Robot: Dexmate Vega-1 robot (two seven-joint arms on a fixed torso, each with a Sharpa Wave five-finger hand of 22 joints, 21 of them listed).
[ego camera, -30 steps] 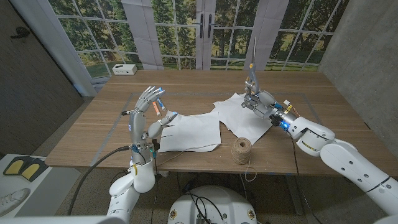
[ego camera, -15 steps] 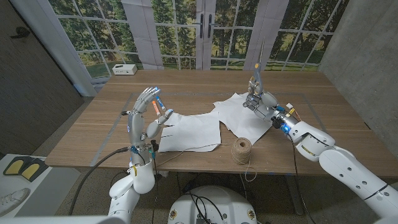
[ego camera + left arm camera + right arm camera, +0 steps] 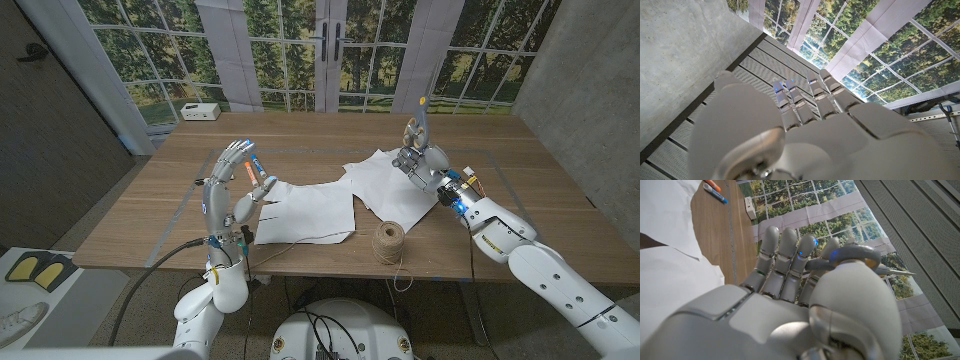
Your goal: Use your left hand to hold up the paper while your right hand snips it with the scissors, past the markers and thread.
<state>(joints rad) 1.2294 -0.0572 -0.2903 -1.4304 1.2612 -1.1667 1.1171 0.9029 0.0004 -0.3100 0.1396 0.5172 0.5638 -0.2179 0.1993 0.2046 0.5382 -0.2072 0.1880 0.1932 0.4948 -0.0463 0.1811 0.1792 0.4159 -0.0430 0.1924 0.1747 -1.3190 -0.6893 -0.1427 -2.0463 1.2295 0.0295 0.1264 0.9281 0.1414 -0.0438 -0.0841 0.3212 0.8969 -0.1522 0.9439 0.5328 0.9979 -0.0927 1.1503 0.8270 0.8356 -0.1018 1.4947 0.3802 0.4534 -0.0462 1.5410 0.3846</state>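
Item: right robot hand [image 3: 424,156]. Raised above the far right part of the surface [image 3: 150,215], fingers wrapped through the handles of the scissors [image 3: 421,122]; the grey loop sits around the thumb in the right wrist view [image 3: 852,255]. Blades point up toward the windows. Change over the last second: hand and scissors have drifted slightly right and higher, and the blades now tilt a little to the right. Whether the blades are parted cannot be told.

Item: left robot hand [image 3: 232,185]. Upright above the left part of the surface, palm standing, fingers close together and holding nothing. Position nearly the same as a second ago. Its thumb comes close to the paper's left corner; contact cannot be confirmed.

Item: paper [image 3: 305,208]. White sheets lying on the surface between the two hands, not lifted. Near sheet sits just beside the left robot hand; far sheet lies under the right.

Item: markers [image 3: 258,170]. Orange and blue, to the right of the left robot hand's fingers.

Item: thread [image 3: 388,241]. Twine spool at the near edge, a strand trailing off it.

Judgement: scissors secured and being readied; paper not yet held up, so no cut has begun. The left robot hand's grasp is likely the pending step.
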